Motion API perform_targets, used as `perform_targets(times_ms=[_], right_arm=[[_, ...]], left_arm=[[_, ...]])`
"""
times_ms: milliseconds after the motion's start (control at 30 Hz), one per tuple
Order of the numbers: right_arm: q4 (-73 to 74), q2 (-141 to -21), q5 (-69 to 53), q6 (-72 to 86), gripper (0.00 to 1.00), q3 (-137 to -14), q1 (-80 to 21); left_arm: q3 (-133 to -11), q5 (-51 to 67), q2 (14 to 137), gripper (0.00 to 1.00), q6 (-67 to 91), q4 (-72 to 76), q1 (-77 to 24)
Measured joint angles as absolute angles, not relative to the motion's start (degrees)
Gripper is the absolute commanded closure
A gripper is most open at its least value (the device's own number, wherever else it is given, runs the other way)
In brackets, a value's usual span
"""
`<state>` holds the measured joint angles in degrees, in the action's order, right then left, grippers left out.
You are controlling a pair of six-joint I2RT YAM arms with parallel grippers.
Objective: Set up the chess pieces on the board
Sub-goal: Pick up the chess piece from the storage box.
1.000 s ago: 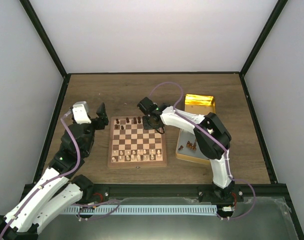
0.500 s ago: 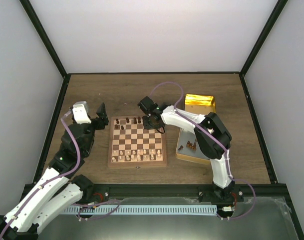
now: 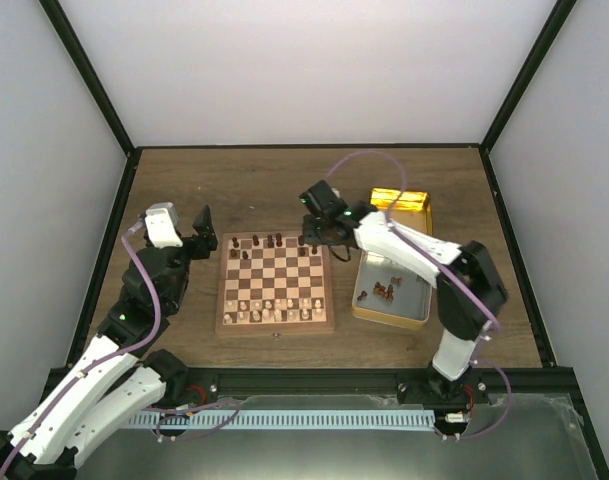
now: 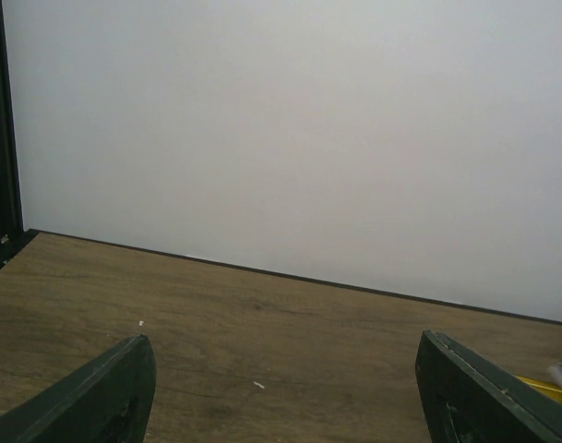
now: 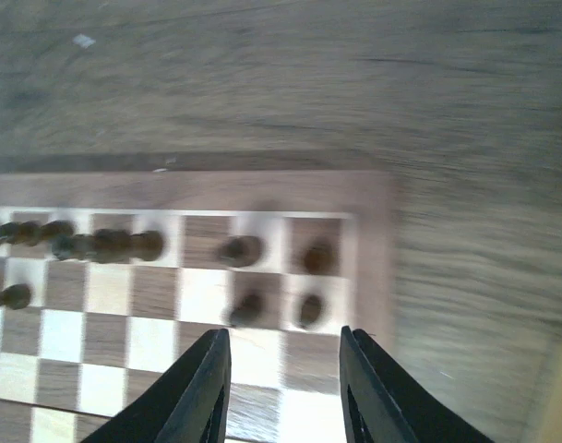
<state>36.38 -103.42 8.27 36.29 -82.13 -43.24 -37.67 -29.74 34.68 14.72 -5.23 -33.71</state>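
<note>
The board [image 3: 274, 328] lies at the table's middle. Dark chess pieces [image 3: 274, 241] stand along its far rows, and pale ones fill the near rows. In the right wrist view, dark chess pieces [image 5: 308, 309] stand blurred in the board's [image 5: 262, 189] far right corner squares, more in a row to the left. My right gripper [image 5: 285, 346] hovers just above that corner [image 3: 319, 232], open, nothing between its fingers [image 5: 207, 388]. My left gripper [image 3: 202, 232] is held off the board's left side, open [image 4: 285, 388] over bare table.
A gold tin [image 3: 416, 312] sits right of the board with several dark chess pieces [image 3: 382, 292] in it. Its gold lid [image 3: 400, 200] lies behind it. Black frame posts and white walls close in the table.
My right gripper has opened and drawn up and to the right off the board's far right corner, uncovering dark pieces there. The right elbow swung right. The left arm is still.
</note>
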Motion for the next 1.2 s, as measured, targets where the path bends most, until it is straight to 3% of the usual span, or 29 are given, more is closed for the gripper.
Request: perform_targets(times_ms=[233,400,533,700,1200], right_arm=[[37.3,-84.4,15.4,44.8,0.68,-65.4,-35.7],[40.7,-77.3,18.2,50.7,0.68,-54.2,-32.2],[41.4,-76.5,17.3,53.2,0.68,-46.0,-29.6],[39.3,-78.0,15.5,53.9,0.60,-42.0,-26.8],[29.7,-81.2,11.7,50.4,0.60,-39.6,-20.3]], left_arm=[[-37.7,-29.6,34.9,0.21,14.7,-5.2,-33.7],[-37.6,-29.2,35.9,0.21,14.8,-5.2,-33.7],[-37.6,-28.7,37.1,0.21,14.8,-5.0,-33.7],[-37.6,-27.9,38.3,0.21,14.8,-4.7,-33.7],[-37.6,-27.8,39.2,0.21,14.8,-4.3,-33.7]])
